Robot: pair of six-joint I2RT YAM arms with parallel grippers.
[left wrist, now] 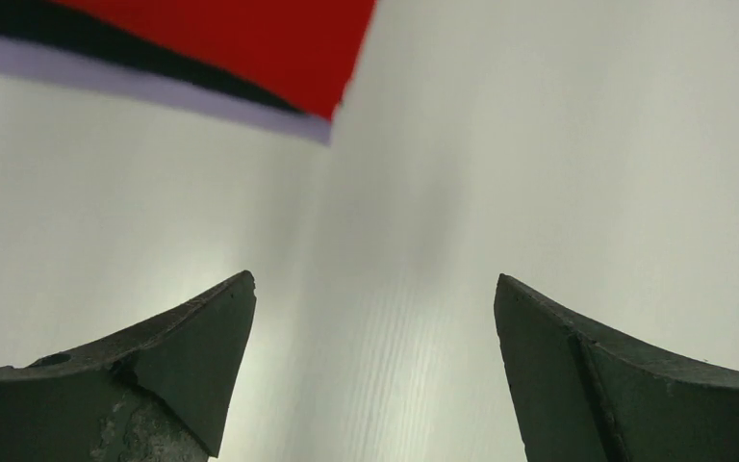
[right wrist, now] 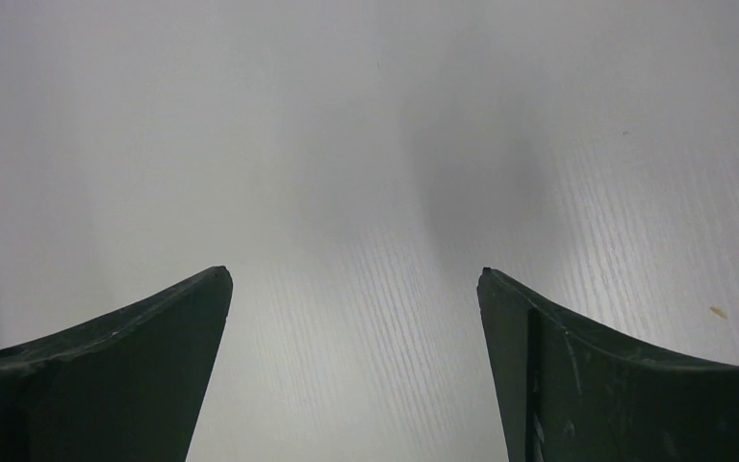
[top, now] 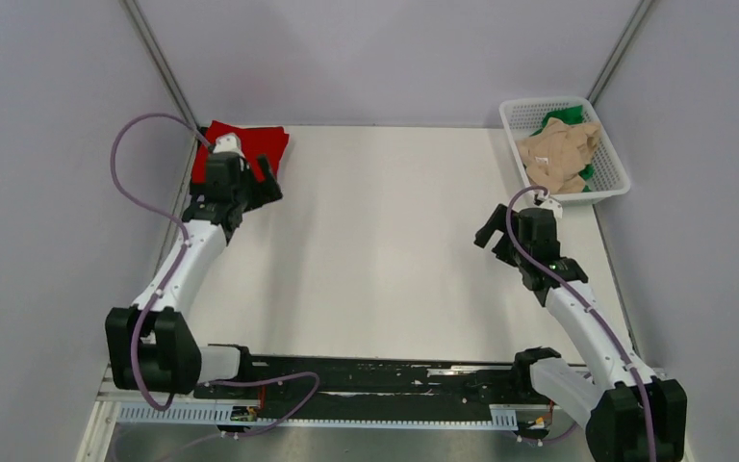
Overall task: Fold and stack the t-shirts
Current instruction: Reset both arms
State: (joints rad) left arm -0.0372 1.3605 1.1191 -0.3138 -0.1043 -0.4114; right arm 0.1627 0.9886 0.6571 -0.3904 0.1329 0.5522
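Left tool (left wrist: 375, 289) released, jaws wide, nothing between; red t-shirt (top: 250, 142) folded flat on counter (top: 385, 250), just ahead-left of its tips, not touching; right tool (right wrist: 354, 274) also released, over counter; beige t-shirt (top: 560, 152) crumpled atop green t-shirt (top: 563, 117) in basket (top: 612, 159), beyond right tool, well apart

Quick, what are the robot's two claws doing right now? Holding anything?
Left gripper: open, holding nothing, near the red t-shirt.
Right gripper: open, holding nothing.
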